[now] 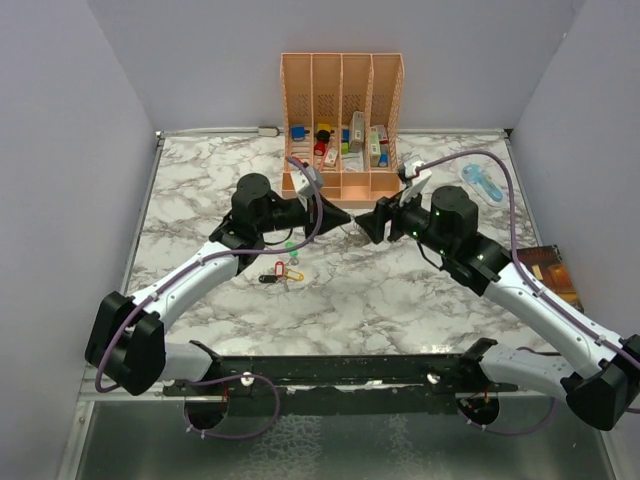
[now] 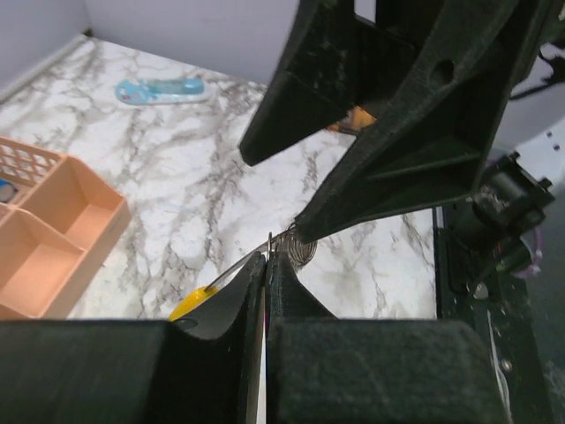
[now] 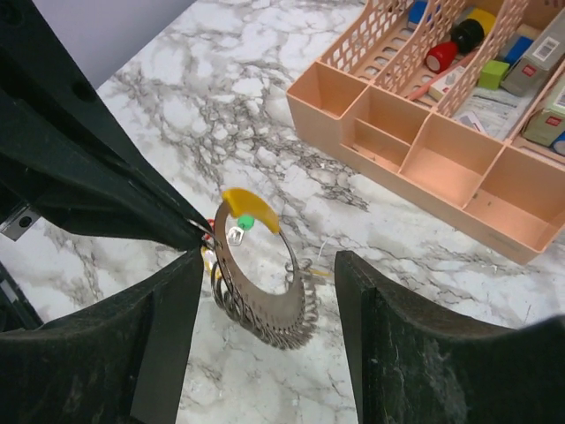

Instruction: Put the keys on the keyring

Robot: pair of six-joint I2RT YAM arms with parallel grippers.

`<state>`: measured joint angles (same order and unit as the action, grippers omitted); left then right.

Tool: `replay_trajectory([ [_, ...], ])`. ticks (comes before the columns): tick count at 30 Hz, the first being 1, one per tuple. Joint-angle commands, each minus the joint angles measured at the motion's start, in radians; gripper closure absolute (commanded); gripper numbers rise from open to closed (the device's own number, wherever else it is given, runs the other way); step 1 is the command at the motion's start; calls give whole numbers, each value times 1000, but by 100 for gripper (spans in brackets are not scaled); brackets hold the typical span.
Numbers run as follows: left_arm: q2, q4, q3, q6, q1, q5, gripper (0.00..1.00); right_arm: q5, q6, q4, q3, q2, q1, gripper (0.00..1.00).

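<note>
Keyring (image 3: 265, 305), a loop of silvery beaded chain and yellow band, hangs above the white marbled table (image 1: 400, 300), pinched at its edge by the pressed-together fingers of the left gripper (image 2: 265, 265); the right gripper (image 3: 269, 261) has its fingers spread either side of the loop; small metal keys (image 1: 281, 270) with green, red, yellow and black plastic tags lie on the table near the left gripper, apart from the loop.

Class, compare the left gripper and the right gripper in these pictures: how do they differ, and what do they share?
The left gripper is shut; the right gripper is partly open. The left gripper pinches the keyring by its edge; the right gripper grips nothing, its fingers standing either side of the loop. Both are black, raised above the table, tips nearly meeting.
</note>
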<state>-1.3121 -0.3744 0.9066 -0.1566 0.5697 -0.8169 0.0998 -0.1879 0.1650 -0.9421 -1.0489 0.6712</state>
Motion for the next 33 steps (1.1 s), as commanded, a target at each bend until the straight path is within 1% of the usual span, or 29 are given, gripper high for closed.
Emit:
replay_trajectory([
  [1, 15, -185, 5, -148, -37, 64, 100, -135, -64, 1, -70, -10, -25, 38],
  [4, 34, -230, -8, -177, -53, 54, 100, -147, -101, 27, -94, -17, -70, 38],
  [7, 56, -323, -49, -222, -54, 39, 100, -102, -135, 18, -92, -21, -117, 39],
  [9, 75, -405, -97, -254, -53, 39, 100, -54, -134, -9, -78, -19, -126, 39],
  [14, 108, -503, -162, -306, -59, 50, 100, 156, -69, -130, 4, 7, -127, 40],
  [17, 91, -576, -177, -387, -59, 56, 100, 298, -21, -174, 25, 15, -127, 41],
  [19, 65, -631, -175, -440, -59, 65, 100, 406, 5, -183, 27, 23, -127, 42],
  [21, 44, -660, -167, -459, -59, 81, 100, 446, 27, -165, 24, 35, -127, 42],
  [25, 1, -684, -148, -484, -59, 84, 100, 457, 60, -125, 35, 67, -127, 42],
  [29, -28, -745, -158, -526, -59, 92, 100, 456, 57, -121, 56, 77, -127, 42],
  [33, -33, -777, -168, -544, -60, 67, 100, 365, 55, -103, 80, 106, -128, 42],
])
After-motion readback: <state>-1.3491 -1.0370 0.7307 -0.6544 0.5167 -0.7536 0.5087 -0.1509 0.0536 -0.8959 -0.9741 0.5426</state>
